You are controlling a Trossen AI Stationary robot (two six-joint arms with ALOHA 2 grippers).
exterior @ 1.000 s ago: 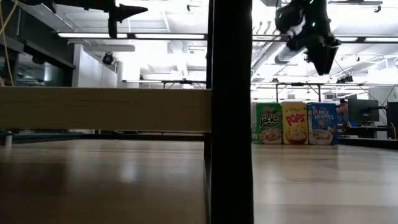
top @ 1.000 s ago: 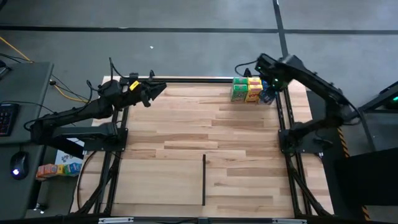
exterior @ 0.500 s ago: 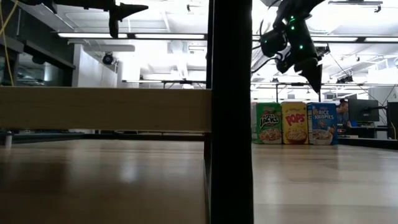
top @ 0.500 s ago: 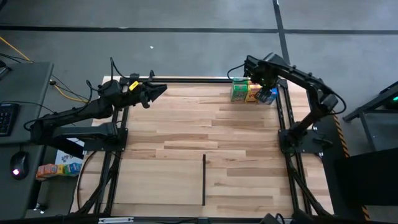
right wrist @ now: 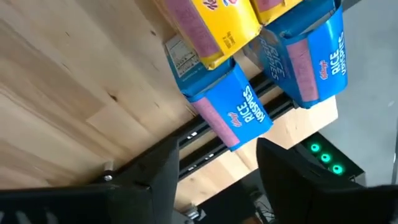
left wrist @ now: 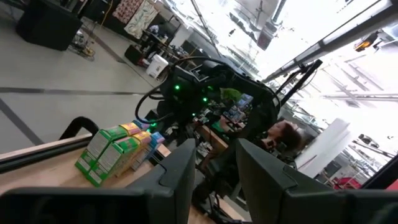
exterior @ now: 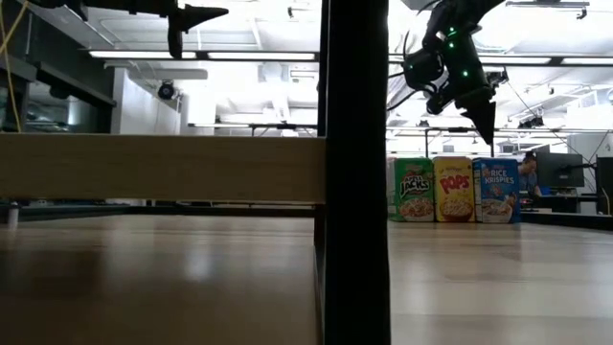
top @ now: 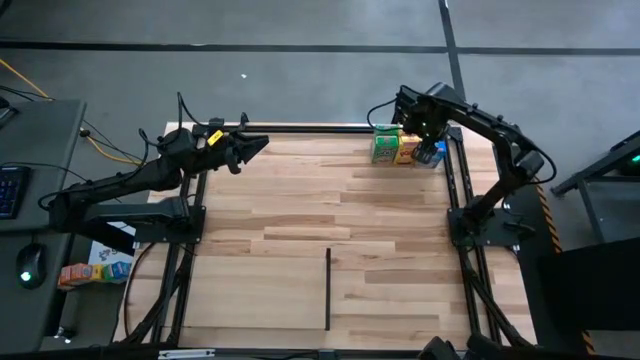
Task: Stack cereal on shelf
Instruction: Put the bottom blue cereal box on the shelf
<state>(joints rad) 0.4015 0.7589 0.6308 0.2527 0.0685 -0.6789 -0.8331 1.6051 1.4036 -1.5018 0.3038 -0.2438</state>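
The cereal boxes stand upright on their bottom ends in a tight group at the table's far right corner: green [top: 384,149], yellow-orange [top: 406,150], blue [top: 430,154]. The low view shows a green [exterior: 415,190], a yellow [exterior: 454,190] and a blue front [exterior: 495,190]. My right gripper [exterior: 484,123] hangs open, pointing down, just above the blue boxes [right wrist: 227,115], touching none. The shelf's black bar [top: 328,290] lies near the table's near edge; its pale board shows plainly. My left gripper [top: 258,144] waits open, raised over the far left corner.
A black metal frame [top: 455,190] with posts borders the table, one rail right behind the boxes [right wrist: 205,140]. More small boxes [top: 92,270] lie off the table on the left, by a mouse [top: 29,264]. Bare wood [top: 330,200] spans the middle.
My right gripper has come down toward the blue boxes and shifted a little toward the table's left, its arm folding in over the far right corner; it has held almost still for the last half second. The boxes have kept their places.
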